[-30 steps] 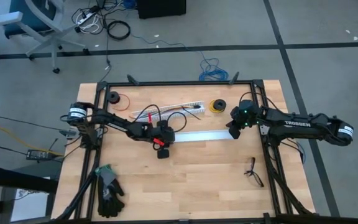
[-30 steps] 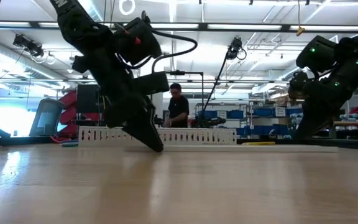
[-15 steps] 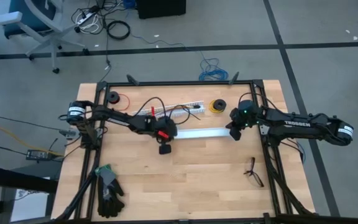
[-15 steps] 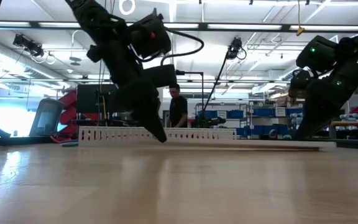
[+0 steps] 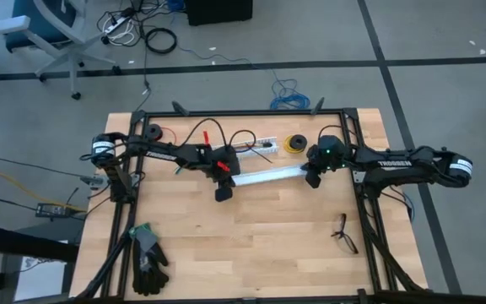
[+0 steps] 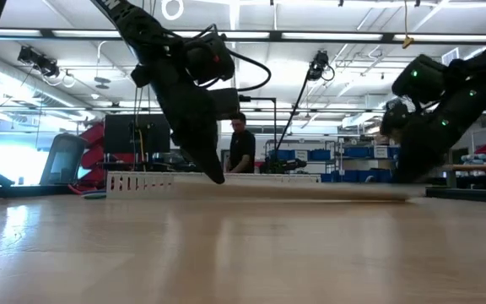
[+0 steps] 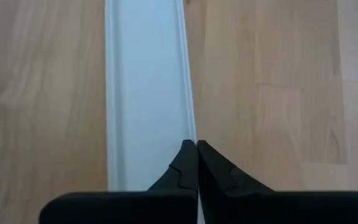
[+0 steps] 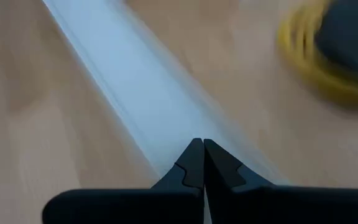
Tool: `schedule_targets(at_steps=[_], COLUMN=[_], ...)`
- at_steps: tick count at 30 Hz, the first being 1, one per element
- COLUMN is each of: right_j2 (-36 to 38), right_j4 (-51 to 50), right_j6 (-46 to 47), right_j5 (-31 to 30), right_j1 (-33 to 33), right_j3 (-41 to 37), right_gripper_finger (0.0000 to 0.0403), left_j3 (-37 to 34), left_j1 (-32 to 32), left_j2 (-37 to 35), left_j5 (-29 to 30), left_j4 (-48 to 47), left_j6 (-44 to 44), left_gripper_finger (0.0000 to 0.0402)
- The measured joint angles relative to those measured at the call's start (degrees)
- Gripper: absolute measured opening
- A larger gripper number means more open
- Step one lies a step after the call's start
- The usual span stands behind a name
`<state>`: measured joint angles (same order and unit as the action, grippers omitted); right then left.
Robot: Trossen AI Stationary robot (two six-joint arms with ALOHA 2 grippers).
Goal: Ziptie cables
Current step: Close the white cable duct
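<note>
You are nowhere near a tied bundle yet, as far as these views show. Both arms are busy with the long white channel [image 5: 264, 176] held up off the table [image 5: 260, 245], not with the cables [image 5: 234, 150].

The left gripper [image 5: 222, 193] sits at one end of that channel with its fingers pressed together; in its wrist view the tips meet right at the channel's edge [image 7: 148, 93], and they pinch that thin edge. The right gripper [image 5: 314, 180] is at the other end, fingers closed the same way, tips meeting over the white strip [image 8: 135, 106] with the yellow wire spool [image 8: 328, 53] just beyond. It has hold of the channel too.

The cables lie at the far side of the table behind the left arm, inside a second slotted white channel [image 5: 256, 145]: a few thin wires laid along it, unbundled, with nothing wrapped around them. The ziptie cannot be picked out in any view.

So gathering the wires, looping the tie and cinching it all look still ahead of you
</note>
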<state>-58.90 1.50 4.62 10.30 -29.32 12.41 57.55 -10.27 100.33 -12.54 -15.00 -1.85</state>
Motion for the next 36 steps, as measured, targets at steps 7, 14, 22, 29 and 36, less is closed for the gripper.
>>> schedule_targets(at_steps=[7,14,22,29,36], right_j2=[1.7,-1.3,-2.3,-3.0,-6.3], right_j4=[6.1,-4.7,-6.5,-6.5,-6.2], right_j6=[-2.1,-3.2,-5.0,-3.8,-1.4], right_j5=[-2.0,-2.3,6.4,12.3,13.6], right_j1=[-0.1,-3.9,-9.4,-13.7,-14.1], right_j3=[0.1,0.2,0.2,0.2,0.3], right_gripper_finger=[0.0000,0.0000,0.0000,0.0000,0.0000], left_j3=[0.2,0.2,0.2,0.2,0.4], left_j1=[0.2,-1.9,-8.9,-14.5,-17.5], left_j2=[-0.1,-1.3,-2.5,-2.1,-0.6], left_j5=[-3.9,-8.0,-6.7,-5.1,-5.0], left_j4=[-1.0,-0.8,-2.2,-1.5,0.2], left_j6=[0.6,1.8,0.4,-0.1,-1.8], left_gripper_finger=[0.0001,0.0001,0.0001,0.0001,0.0001])
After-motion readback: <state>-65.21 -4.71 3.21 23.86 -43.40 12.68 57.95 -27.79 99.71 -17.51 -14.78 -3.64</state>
